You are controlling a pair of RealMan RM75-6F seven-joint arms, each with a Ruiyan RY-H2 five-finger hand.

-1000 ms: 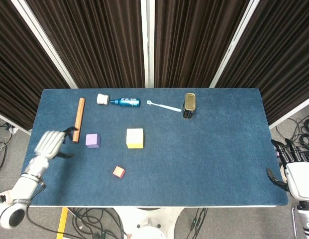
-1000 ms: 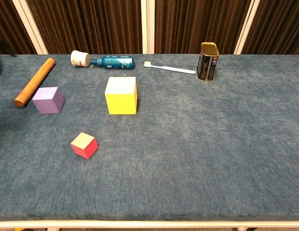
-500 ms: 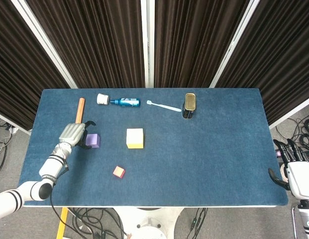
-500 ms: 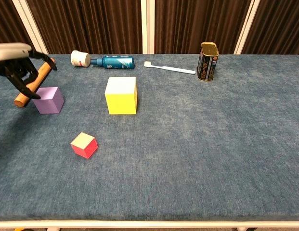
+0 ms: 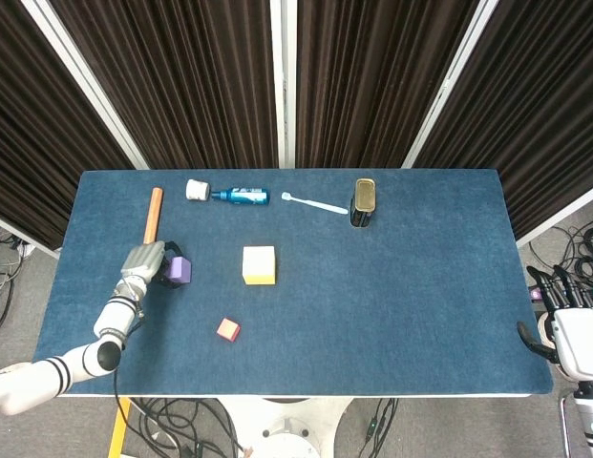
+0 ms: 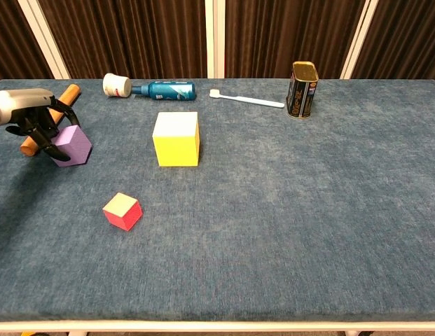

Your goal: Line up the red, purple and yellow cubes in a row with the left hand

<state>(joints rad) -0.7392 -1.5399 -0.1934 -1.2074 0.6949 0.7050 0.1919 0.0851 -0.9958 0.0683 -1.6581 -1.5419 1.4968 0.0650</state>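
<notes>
While dark pleated curtains (image 5: 201,86) back the blue table (image 5: 420,286), the left robot hand (image 6: 28,115) grips the tilted purple cube (image 6: 73,145)

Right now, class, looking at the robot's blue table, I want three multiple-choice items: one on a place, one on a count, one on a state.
1. Where does the dark metal tin stand?
A. far side, right of the white toothbrush
B. beside the small red cube
C. on the large yellow cube

2. How many cubes are on the table?
A. two
B. three
C. four

3. How does the purple cube sit?
A. flat, untouched
B. tilted, with the left hand at it
C. stacked on the wooden rod

Answers: 1 A, the tin stands past the brush's end. 2 B, red, purple, yellow. 3 B, its top face slants under the fingers.
</notes>
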